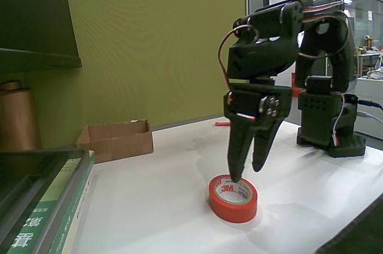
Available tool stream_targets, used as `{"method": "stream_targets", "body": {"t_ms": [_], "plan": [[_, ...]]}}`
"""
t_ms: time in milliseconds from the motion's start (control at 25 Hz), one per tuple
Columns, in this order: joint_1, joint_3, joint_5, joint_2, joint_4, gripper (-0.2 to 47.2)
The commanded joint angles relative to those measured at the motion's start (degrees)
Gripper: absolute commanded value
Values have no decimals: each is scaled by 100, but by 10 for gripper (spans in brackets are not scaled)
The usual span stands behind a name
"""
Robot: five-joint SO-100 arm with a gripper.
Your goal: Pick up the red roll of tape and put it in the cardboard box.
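Red tape (233, 197) is not yet lifted at lower centre; spread gripper (246, 172) fingers straddle its rim, the box (116, 140) at left awaited.

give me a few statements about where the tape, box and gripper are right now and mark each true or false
1. The red roll of tape lies flat on the white table. True.
2. The tape is already inside the cardboard box. False: it sits on the table, well to the right of the box in the fixed view.
3. The gripper points down directly over the tape. True.
4. The gripper has lifted the tape off the table. False: the roll rests on the surface, with one fingertip at its core.
5. The box stands near the green wall. True.
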Motion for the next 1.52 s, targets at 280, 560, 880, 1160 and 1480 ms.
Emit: {"method": "stream_targets", "body": {"t_ms": [280, 560, 880, 1160, 1480], "plan": [[308, -563, 281, -387, 545, 264], [404, -624, 422, -747, 923, 269], [114, -483, 387, -782, 932, 269], [-70, -483, 457, -967, 1028, 271], [-176, -747, 396, -1178, 1020, 253]]}}
